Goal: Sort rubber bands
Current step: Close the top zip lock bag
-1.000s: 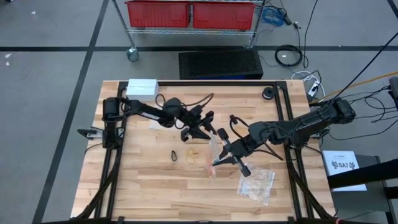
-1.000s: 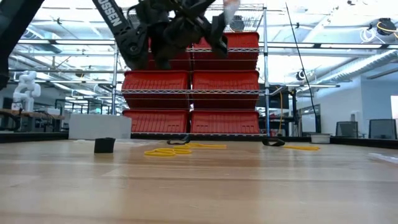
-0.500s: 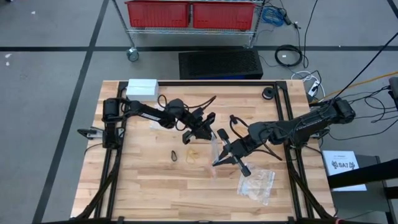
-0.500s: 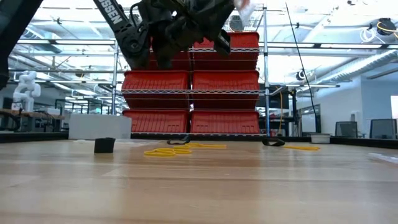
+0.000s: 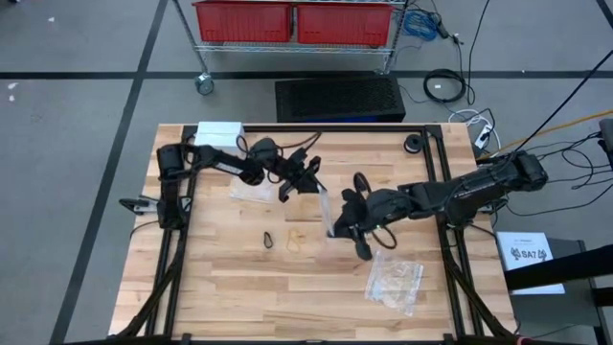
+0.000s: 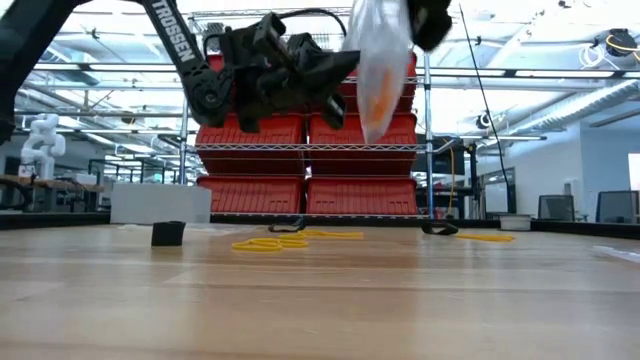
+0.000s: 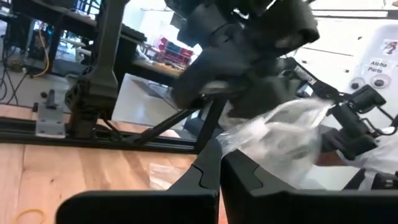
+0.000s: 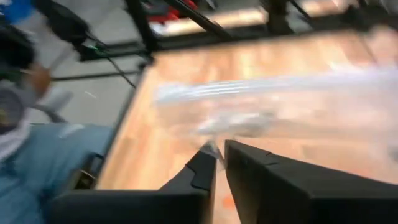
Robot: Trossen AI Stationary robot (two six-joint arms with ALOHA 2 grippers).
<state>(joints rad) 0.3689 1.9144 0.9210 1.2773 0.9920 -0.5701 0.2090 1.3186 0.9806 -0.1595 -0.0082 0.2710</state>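
Basically, both arms meet over the middle of the table [image 5: 230, 287]. The right gripper [image 5: 337, 222] is pinched closed on a clear plastic bag [image 5: 327, 213], which hangs in the air; in the low view the bag [image 6: 380, 60] shows orange-red bits inside, probably rubber bands, too blurred to count. The right wrist view shows the bag film [image 8: 261, 106] stretched across, fingers [image 8: 205, 168] nearly together at its edge. The left gripper [image 5: 305, 180] sits just far-left of the bag; in the left wrist view its fingers [image 7: 208, 171] are close together, the bag [image 7: 280, 143] right at their tips, but whether they actually grip it I cannot tell.

Loose rubber bands on the wood: a black loop [image 5: 269, 239], small, thin and oval, lies left of centre, and a tan-yellow loop [image 5: 296, 236], pale and hard to see against the wood, just to its right. Low view shows yellow bands [image 6: 262, 243] lying flat on the table, thin and overlapping, plus another yellow one [image 6: 485, 237] further right.

A second clear bag [image 5: 395, 281] lies flat, near and right. A third clear bag [image 5: 251, 190] lies under the left arm. A white box [image 5: 218, 133] is at the far left corner.
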